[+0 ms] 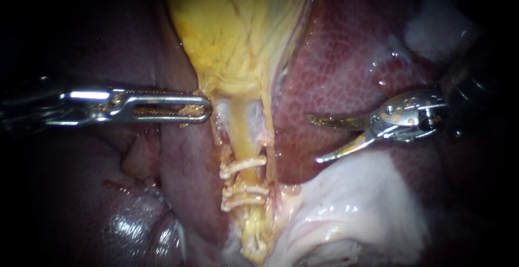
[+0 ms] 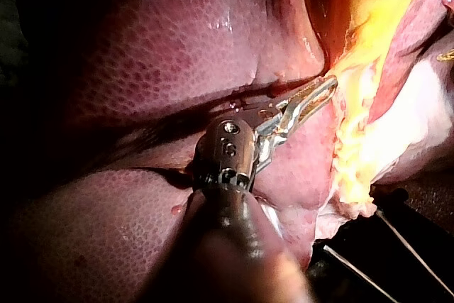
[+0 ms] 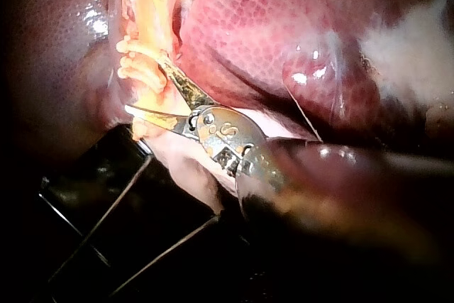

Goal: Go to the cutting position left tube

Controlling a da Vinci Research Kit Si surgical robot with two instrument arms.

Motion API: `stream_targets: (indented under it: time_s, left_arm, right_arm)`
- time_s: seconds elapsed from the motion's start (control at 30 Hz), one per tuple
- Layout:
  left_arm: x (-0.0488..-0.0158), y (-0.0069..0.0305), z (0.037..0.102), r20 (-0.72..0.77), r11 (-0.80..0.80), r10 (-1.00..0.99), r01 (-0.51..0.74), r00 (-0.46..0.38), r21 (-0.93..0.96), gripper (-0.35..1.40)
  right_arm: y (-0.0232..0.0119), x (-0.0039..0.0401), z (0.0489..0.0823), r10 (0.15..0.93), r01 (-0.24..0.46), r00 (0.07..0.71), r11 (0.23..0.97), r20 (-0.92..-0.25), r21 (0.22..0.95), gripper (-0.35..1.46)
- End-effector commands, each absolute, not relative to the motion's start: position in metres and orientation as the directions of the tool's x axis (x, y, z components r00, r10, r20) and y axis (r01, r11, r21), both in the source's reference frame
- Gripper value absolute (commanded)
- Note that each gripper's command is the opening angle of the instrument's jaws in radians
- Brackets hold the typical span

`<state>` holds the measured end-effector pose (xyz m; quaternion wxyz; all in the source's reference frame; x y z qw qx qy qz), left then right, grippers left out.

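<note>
Silvery curved blades of my right instrument (image 1: 313, 139) gape open, well apart from the pale-yellow clipped left tube (image 1: 241, 132) running top-to-bottom; my left instrument (image 1: 207, 107) pinches the yellow gallbladder (image 1: 238, 34) edge.

No readable txt, labels, brands, nos. or signs in any view.
</note>
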<state>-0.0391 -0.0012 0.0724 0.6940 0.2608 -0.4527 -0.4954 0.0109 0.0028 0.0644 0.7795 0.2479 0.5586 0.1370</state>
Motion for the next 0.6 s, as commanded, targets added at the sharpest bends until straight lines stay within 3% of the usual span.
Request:
stream_targets:
  time_s: [0.03,0.3,0.6]
  left_arm:
    - [-0.0391,-0.0012,0.0724,0.37,0.373,-0.924,0.452,0.099,0.81,-0.35]
    - [-0.0388,-0.001,0.0718,0.367,0.371,-0.925,0.45,0.1,0.812,-0.35]
    - [-0.0346,0.0017,0.0676,0.356,0.35,-0.931,0.459,0.076,0.817,-0.35]
  right_arm:
    - [0.0027,0.011,0.0643,0.491,0.063,0.338,0.84,-0.803,0.54,1.43]
    - [0.0027,0.0111,0.0644,0.49,0.063,0.338,0.84,-0.803,0.539,1.43]
    - [0.0011,0.0129,0.0662,0.479,0.092,0.344,0.839,-0.808,0.536,1.43]
